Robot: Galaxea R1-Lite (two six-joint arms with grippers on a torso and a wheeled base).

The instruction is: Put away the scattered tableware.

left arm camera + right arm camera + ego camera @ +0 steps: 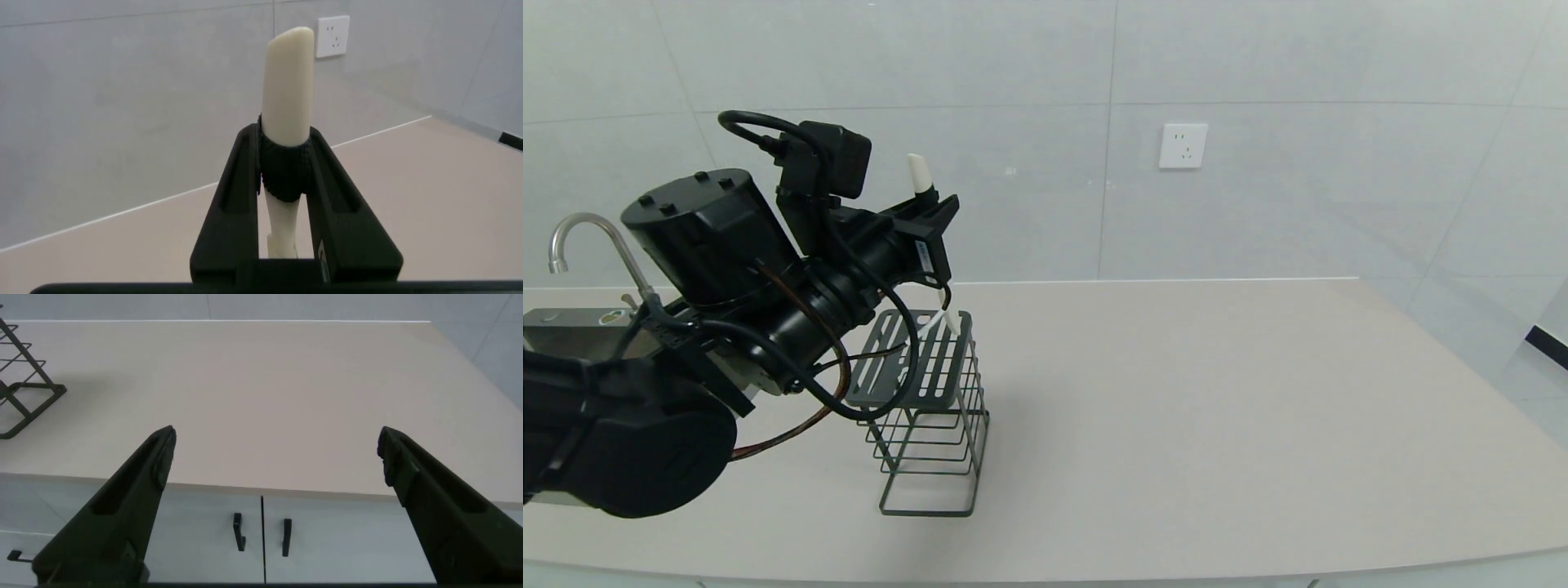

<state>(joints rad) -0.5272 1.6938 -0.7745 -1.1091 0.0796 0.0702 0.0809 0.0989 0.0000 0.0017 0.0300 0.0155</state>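
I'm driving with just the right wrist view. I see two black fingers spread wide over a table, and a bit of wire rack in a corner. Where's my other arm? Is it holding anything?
Observer: Your left gripper is up above the wire rack, shut on a white utensil that stands nearly upright, one end poking out above the fingers.
Operator: Is it inside the rack already?
Observer: The head view shows its lower tip right at the rack's slotted top, near the far corner. I cannot tell whether it has gone into a slot.
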